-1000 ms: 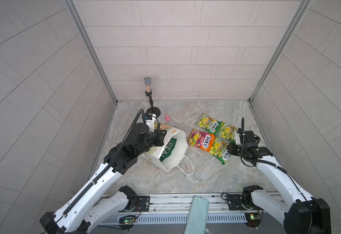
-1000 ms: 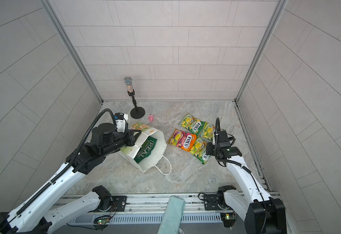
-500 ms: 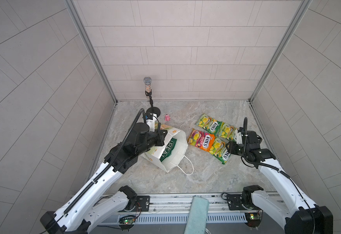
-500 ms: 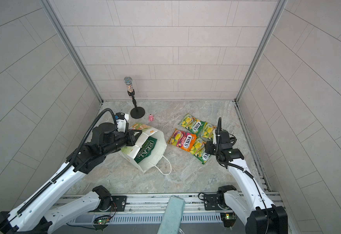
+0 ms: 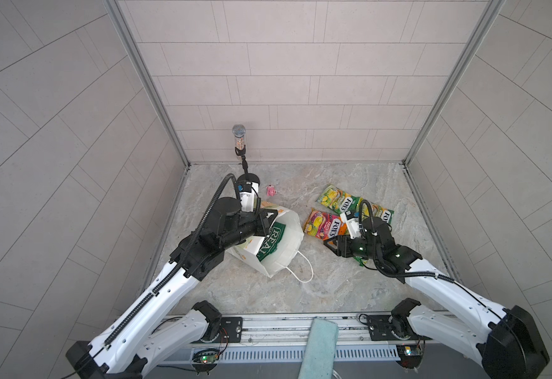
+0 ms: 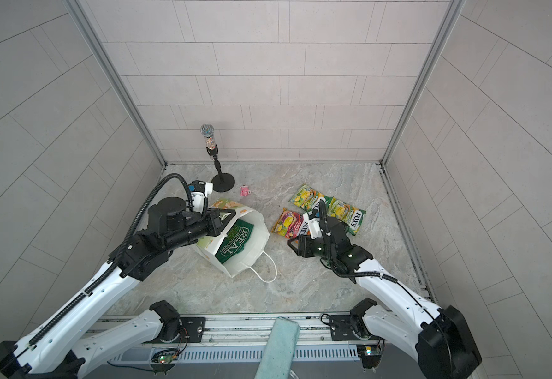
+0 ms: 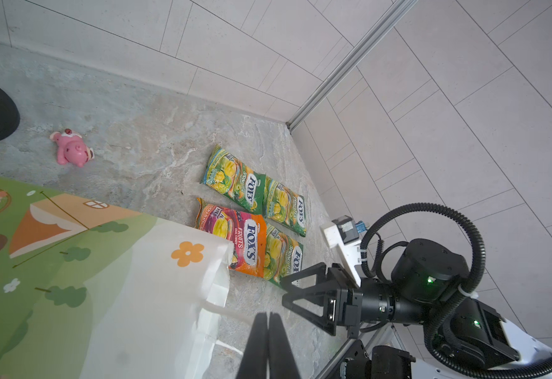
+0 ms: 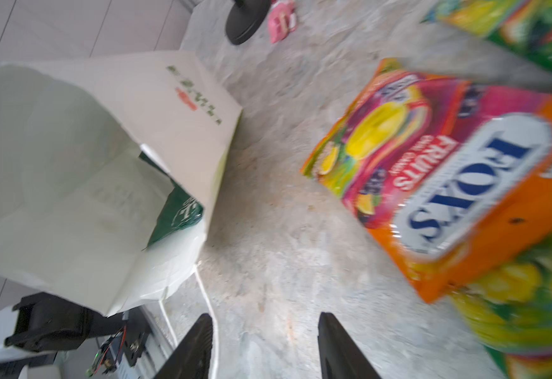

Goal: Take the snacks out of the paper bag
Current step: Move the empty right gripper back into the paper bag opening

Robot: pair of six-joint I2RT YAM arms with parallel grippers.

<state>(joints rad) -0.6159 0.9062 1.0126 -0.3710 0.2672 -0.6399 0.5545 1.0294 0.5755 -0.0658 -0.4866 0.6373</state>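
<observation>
REAL crisp bag [image 5: 271, 244] half hidden, pink-orange packet [image 8: 432, 170] blurred

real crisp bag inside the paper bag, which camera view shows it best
Both top views: the REAL crisp bag lies in the paper bag's open mouth, lettering readable. The right wrist view catches only a blurred dark green corner. The left wrist view shows just the paper bag's outside.

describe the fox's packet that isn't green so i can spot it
In both top views, a white paper bag sits left of centre; four flat packets lie clustered to its right. The pink-orange packet is the one closest to the bag. It alone is pink and orange and reads FRUITS; the three green-yellow packets beside it do not.
</observation>
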